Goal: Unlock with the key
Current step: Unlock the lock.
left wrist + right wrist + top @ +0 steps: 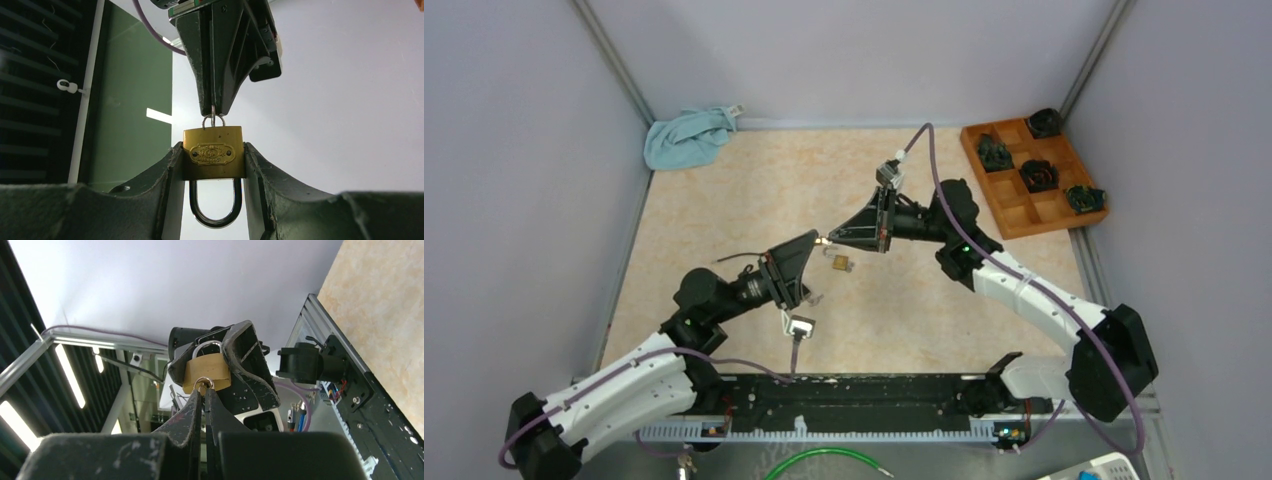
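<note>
Top external view: over the table [724,200], left gripper [814,241] clamps the brass padlock [212,152] by its sides, keyhole end facing the closed right gripper [837,240] tip to tip, whose pinched key [213,111] lines up with the lock's long axis, right at the keyhole.

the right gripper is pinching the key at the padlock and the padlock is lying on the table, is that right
No. The padlock is not lying on the table: the left gripper holds it up in the air between its fingers, as the left wrist view shows. The right gripper is indeed pinching the key at it.
</note>
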You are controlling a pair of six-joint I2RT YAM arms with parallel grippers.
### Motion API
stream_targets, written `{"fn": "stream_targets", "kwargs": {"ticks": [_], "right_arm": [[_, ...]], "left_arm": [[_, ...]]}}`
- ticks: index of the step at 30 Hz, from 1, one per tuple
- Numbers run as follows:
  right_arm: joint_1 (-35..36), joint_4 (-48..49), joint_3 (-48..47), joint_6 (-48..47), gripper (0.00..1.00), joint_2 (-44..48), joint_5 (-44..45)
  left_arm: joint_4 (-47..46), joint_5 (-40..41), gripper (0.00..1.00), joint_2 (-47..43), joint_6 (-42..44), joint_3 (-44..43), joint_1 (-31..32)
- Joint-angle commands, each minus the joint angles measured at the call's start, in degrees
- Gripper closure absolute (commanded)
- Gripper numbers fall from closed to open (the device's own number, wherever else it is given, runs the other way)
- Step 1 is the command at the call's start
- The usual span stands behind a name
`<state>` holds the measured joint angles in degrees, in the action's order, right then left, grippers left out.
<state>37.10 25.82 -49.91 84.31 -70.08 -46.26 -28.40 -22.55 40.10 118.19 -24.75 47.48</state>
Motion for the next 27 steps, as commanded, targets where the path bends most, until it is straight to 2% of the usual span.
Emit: {"fn": "stream_targets", "kwargs": {"ticks": [1, 3, 5, 10, 12, 17, 21, 23, 27], "right_arm": [[1.34, -5.26, -6.21, -1.07, 1.00, -4.82, -2.24], [0.64, -5.80, -7.79, -1.06, 1.00, -7.00, -3.90], [0.60, -1.84, -6.96, 2.41, 1.00, -7.60, -3.43], [0.65, -1.49, -6.22, 3.33, 1.00, -6.38, -0.70], [0.69, -2.62, -5.57, 2.61, 0.91, -4.84, 1.15], [0.69, -4.00, -3.69, -2.01, 0.67, -0.62, 4.06], [0.06, -1.96, -2.31, -4.38, 0.48, 3.17, 5.39], [-0.61, -1.70, -1.94, -6.00, 0.42, 4.92, 5.77], [-1.24, -3.23, -1.87, -11.89, 0.38, 7.54, 7.08]], "left_arm": [[-5.34, -3.56, 1.00, 2.22, 15.47, 2.16, 1.20], [-6.58, -1.17, 1.00, 2.76, 15.79, 3.16, 1.13], [-6.12, -1.19, 1.00, 2.14, 15.91, 3.75, 0.97], [-5.45, -1.56, 1.00, 0.59, 15.00, 4.32, 0.96], [-3.98, -0.72, 1.00, 0.03, 12.72, 3.70, 0.99], [-3.83, 2.96, 1.00, 0.01, 0.63, 0.32, 0.98], [1.94, 6.51, 1.00, -0.19, -9.64, -4.42, 1.00], [5.01, 7.35, 1.00, -0.05, -15.69, -7.58, 1.02], [12.72, 8.00, 1.00, 0.85, -26.51, -13.81, 1.10]]}}
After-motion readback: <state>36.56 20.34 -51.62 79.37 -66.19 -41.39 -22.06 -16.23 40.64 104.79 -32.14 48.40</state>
